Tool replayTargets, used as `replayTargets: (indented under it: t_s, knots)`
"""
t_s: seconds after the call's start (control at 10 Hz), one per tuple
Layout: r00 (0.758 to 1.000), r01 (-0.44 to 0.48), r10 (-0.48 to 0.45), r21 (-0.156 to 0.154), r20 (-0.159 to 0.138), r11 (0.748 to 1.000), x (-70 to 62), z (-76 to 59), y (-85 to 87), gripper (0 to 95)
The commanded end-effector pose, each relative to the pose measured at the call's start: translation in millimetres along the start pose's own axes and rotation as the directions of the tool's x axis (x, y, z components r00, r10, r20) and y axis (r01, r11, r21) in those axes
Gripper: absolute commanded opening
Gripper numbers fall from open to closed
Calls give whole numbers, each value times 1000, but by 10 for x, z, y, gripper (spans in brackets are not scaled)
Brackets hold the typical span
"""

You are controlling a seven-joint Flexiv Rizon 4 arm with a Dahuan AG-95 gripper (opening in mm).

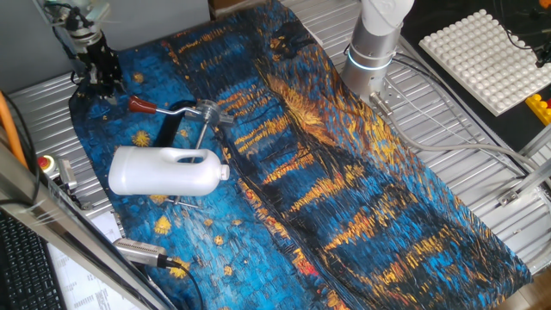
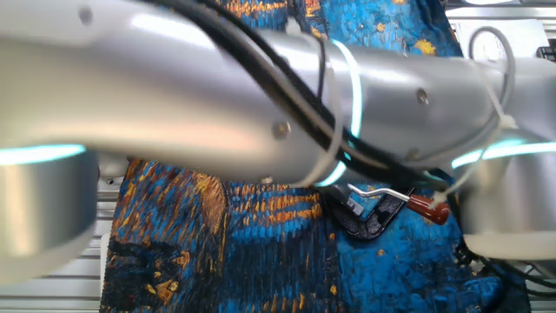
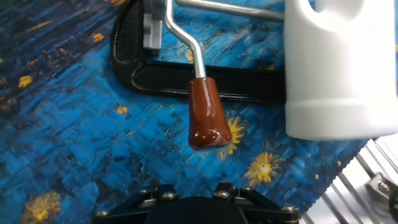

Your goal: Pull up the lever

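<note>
Gripper (image 1: 102, 76) housing fills hand view's bottom edge; fingers are partly spread. Lever (image 3: 186, 37) tip points at it, likely lined up for grasping. White jug (image 3: 339, 68) sits beside

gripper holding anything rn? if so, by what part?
Nothing held. The gripper hangs short of the lever; the hand view shows its red-brown tip free, with no fingers around it. The jaws are partly open.
</note>
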State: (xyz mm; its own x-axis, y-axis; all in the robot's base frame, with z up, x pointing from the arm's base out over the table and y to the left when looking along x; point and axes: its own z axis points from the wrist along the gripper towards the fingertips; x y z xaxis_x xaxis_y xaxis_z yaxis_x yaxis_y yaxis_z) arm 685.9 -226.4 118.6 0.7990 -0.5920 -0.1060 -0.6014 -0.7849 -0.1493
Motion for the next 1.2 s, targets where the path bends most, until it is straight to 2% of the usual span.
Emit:
replayTargets:
  t_s: [0.1, 0.2, 0.4, 0.7, 0.8, 0.9, 1.1, 1.2]
  knots:
    - [1000, -10, 10, -13, 28, 1000, -22, 39, -19, 190]
    - [998, -7, 9, -34, 56, 999, -46, 93, -78, 190]
    - [997, 6, -3, -45, 71, 999, -72, 146, -133, 190]
    - [997, 3, 0, -38, 75, 999, -78, 199, -124, 190]
    - [995, 2, 1, -29, 102, 1000, -92, 247, -121, 190]
    - [993, -4, 7, -34, 117, 999, -102, 263, -101, 190]
    - [990, -10, 16, -46, 138, 999, -112, 275, -81, 190]
    - [991, -3, 10, -50, 136, 999, -119, 283, -67, 190]
